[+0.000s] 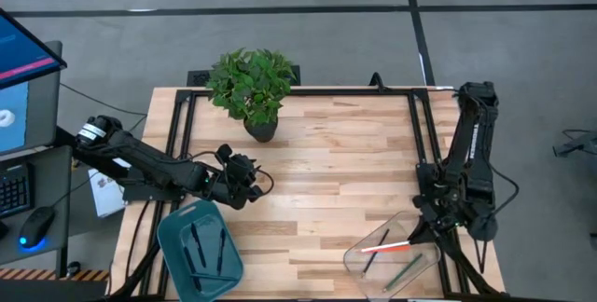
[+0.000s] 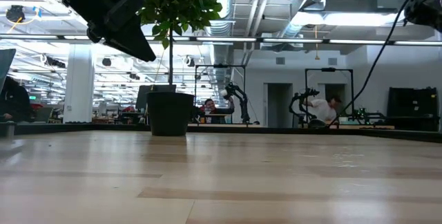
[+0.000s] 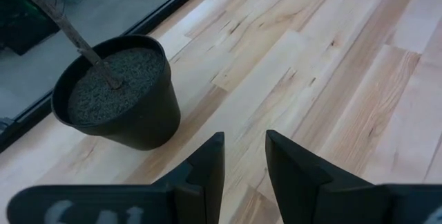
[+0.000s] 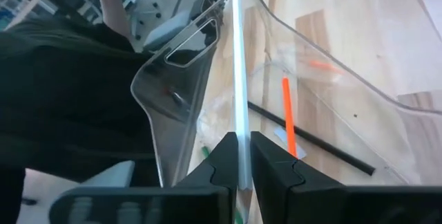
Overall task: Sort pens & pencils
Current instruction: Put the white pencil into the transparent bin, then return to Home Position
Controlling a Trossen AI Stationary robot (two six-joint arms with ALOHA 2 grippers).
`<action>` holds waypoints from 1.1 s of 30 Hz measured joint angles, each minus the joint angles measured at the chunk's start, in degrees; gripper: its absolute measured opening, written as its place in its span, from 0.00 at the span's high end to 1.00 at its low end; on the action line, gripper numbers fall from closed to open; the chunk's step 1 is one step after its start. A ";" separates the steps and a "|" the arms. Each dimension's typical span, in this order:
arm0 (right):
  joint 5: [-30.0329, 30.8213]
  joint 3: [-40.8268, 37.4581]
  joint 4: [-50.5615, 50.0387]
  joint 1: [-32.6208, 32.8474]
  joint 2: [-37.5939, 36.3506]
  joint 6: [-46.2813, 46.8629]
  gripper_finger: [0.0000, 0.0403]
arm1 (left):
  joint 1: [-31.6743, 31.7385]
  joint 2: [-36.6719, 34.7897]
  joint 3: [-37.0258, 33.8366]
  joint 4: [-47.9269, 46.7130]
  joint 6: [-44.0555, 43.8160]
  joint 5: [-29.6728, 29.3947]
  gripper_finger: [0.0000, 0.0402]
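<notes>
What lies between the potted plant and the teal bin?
In the high view, the left tool hovers over bare wood between the potted plant and the teal bin.

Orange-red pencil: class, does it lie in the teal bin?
No, the orange-red pencil lies in the clear tray; the teal bin holds only dark pens.

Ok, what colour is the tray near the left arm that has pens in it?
Teal, a dark blue-green. The tray shows best in the high view, with dark pens lying inside.

A plant pot (image 1: 260, 129) stands at the table's (image 1: 336, 153) back. Near the front, pens lie in a left tray (image 1: 199, 251) and a right tray (image 1: 392, 251).
</notes>
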 joint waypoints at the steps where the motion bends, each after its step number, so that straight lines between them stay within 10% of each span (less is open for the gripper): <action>1: 0.00 0.00 0.19 0.20 0.00 0.36 0.85 | 0.00 0.00 0.00 -0.02 0.00 0.00 0.76; 33: 6.98 -0.02 2.17 0.28 0.07 -4.03 0.84 | -0.02 0.00 0.00 -0.04 0.02 1.73 0.76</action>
